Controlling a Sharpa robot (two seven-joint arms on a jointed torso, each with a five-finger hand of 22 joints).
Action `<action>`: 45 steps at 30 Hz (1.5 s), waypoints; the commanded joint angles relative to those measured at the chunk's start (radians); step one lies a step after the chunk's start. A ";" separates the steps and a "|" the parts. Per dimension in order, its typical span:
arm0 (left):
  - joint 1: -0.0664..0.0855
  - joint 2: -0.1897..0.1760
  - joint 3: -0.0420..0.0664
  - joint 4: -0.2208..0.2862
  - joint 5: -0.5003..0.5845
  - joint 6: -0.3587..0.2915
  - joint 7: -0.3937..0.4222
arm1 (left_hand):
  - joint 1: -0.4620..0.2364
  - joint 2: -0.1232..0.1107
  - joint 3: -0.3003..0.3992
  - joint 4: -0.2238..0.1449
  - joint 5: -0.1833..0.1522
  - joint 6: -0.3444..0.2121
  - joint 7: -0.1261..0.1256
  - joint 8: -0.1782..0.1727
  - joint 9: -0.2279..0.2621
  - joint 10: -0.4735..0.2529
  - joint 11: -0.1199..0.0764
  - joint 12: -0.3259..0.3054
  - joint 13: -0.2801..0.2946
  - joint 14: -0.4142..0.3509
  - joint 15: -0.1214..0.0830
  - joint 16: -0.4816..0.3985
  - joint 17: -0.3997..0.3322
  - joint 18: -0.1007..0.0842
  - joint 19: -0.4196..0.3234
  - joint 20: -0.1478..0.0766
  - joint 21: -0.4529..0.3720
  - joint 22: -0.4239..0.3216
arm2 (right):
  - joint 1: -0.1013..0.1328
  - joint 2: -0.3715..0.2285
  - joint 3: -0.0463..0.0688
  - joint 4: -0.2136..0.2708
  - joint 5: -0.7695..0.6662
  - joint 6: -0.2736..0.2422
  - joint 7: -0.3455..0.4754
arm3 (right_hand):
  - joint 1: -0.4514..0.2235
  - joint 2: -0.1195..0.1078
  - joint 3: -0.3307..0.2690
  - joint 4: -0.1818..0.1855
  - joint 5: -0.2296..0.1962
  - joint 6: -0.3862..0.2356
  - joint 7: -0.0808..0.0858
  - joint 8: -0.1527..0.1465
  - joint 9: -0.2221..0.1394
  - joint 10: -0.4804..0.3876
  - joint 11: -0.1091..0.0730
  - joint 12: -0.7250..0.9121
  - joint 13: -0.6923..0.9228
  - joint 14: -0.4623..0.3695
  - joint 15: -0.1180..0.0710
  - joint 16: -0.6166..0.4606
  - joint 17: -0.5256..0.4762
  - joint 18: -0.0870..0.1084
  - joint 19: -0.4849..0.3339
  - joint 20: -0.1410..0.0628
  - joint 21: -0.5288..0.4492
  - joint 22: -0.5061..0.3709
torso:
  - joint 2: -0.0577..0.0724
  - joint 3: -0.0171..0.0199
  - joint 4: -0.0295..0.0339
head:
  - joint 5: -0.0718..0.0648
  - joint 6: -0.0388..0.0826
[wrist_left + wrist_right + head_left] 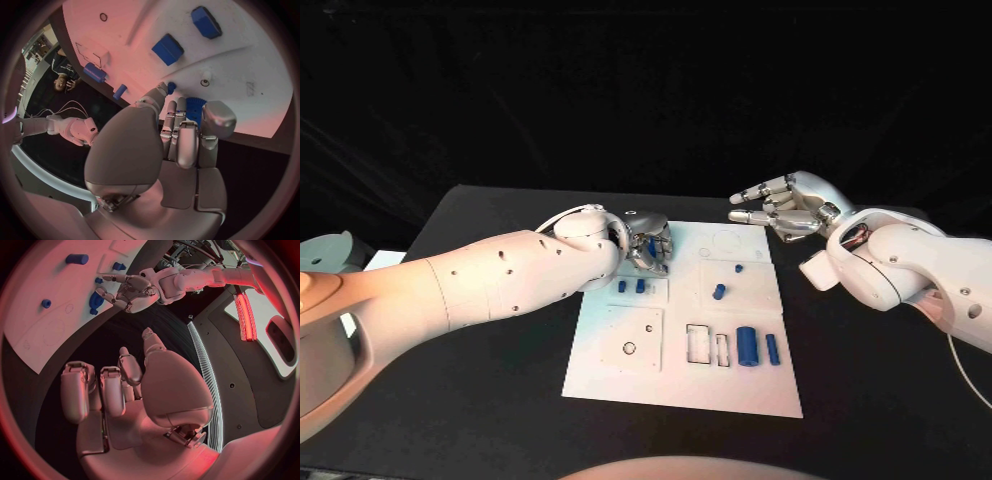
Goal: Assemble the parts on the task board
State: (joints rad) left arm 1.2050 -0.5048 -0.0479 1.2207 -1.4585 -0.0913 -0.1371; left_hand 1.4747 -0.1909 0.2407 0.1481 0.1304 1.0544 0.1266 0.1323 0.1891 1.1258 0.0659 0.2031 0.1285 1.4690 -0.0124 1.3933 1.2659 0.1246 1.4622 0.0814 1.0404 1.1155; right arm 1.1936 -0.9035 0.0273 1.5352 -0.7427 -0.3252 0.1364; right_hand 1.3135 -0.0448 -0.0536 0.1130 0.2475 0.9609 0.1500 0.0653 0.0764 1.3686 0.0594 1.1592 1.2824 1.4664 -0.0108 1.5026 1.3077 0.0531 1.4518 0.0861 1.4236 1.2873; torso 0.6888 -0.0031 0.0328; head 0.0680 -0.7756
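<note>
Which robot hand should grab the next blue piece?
Probably the left hand: it is already over the white board, fingers down at a blue gear-like piece. The right hand hovers open off the board's far corner.

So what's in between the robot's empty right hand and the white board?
Nothing. In the head view, only bare black table lies between the open right hand and the task board edge. The right wrist view shows the same dark strip.
</note>
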 commanded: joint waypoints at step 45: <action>-0.019 0.008 0.005 -0.007 0.035 -0.025 0.010 | -0.007 0.034 0.201 -0.066 -0.003 0.117 -0.013 -0.024 -0.039 0.145 -0.020 -0.087 -0.040 0.045 -0.025 0.012 -0.013 -0.022 0.028 -0.022 0.031 0.039 | -0.001 0.002 0.000 0.003 -0.003 0.019 0.007 | 0.000 0.011 -0.006 0.000 0.006 0.005 -0.003 0.004 0.001 -0.002 0.000 0.001 0.001 0.079 -0.006 -0.002 0.162 0.007 -0.007 0.000 -0.005 0.000 | -0.001 0.0004 -0.0001 | -0.007 -0.005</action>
State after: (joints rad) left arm 1.1887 -0.4944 -0.0432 1.2073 -1.4632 -0.0833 -0.1435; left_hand 1.4779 -0.1554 0.4357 0.0831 0.1295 1.1633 0.1143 0.1069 0.1497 1.2635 0.0462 0.1211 0.0889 1.4656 -0.0306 1.3991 1.2534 0.1095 1.4660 0.0649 1.0726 1.1549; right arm 1.1935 -0.9026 0.0274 1.5375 -0.7427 -0.3203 0.1363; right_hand 1.3135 -0.0448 -0.0536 0.1130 0.2476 0.9609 0.1500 0.0653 0.0761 1.3686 0.0594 1.1593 1.2826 1.4664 -0.0107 1.5026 1.3073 0.0530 1.4518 0.0861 1.4236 1.2873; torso 0.6881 -0.0020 0.0321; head 0.0623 -0.7809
